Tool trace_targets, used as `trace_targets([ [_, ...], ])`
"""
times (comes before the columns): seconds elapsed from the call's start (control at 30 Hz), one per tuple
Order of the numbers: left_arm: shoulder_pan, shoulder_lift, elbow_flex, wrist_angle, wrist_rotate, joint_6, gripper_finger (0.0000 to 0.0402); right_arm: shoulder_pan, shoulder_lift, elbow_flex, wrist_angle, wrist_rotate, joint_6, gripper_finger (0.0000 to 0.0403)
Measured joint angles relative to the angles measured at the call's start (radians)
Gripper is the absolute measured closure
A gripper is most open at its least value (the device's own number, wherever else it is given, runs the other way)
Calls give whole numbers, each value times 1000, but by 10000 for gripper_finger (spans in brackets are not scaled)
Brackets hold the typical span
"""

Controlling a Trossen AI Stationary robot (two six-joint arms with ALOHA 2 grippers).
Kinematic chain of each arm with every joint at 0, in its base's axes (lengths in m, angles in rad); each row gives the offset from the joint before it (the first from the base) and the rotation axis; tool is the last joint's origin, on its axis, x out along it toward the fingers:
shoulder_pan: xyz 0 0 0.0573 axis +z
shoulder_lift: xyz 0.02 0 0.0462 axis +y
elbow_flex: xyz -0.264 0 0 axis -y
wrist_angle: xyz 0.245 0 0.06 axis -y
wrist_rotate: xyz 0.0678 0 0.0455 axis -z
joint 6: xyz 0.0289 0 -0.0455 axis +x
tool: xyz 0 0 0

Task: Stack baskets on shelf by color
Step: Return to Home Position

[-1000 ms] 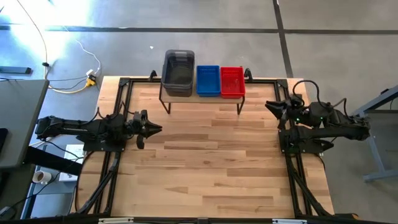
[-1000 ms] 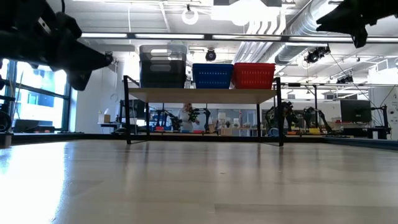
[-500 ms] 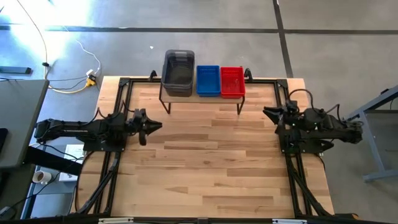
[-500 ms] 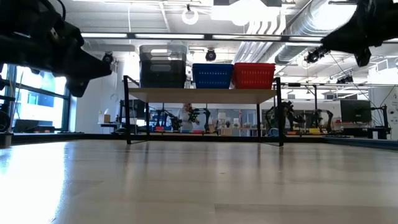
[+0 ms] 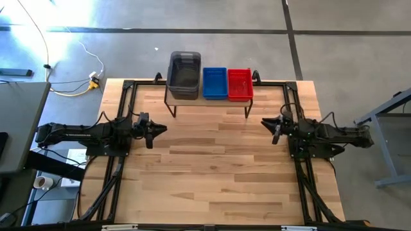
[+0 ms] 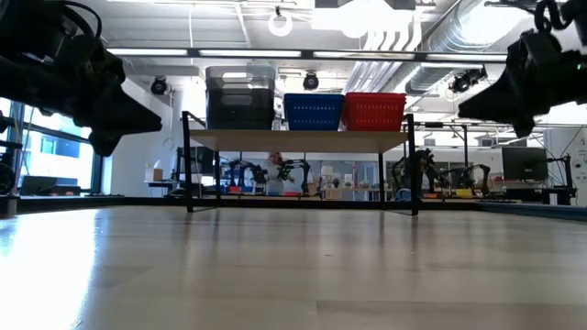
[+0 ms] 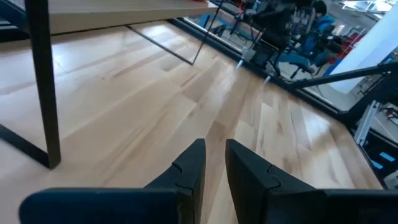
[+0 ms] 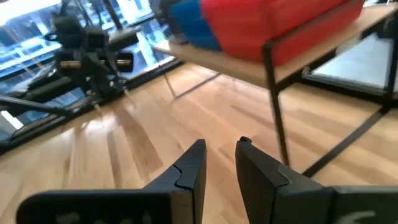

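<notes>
On the shelf at the surface's far edge, grey baskets, blue baskets and red baskets are sitting sorted, while the left hand and the right hand, both narrowed and empty, are hovering nearer, flanking it.

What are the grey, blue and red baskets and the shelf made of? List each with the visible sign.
Grey baskets: seemingly smoky see-through plastic; stacked rims show through the wall.
Blue baskets: likely opaque plastic, with a fine mesh pattern.
Red baskets: apparently the same meshed plastic.
Shelf: pale wooden-looking plank on thin black legs, probably metal.
</notes>
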Motion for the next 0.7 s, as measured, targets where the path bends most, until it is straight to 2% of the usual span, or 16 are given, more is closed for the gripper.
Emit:
trace_targets([
  [0.23,0,0,0,6,-3,0,348,0,16,-23,48,-17,-5,329],
  [0.7,0,0,0,9,-3,0,348,0,29,-24,17,-72,-9,329],
])
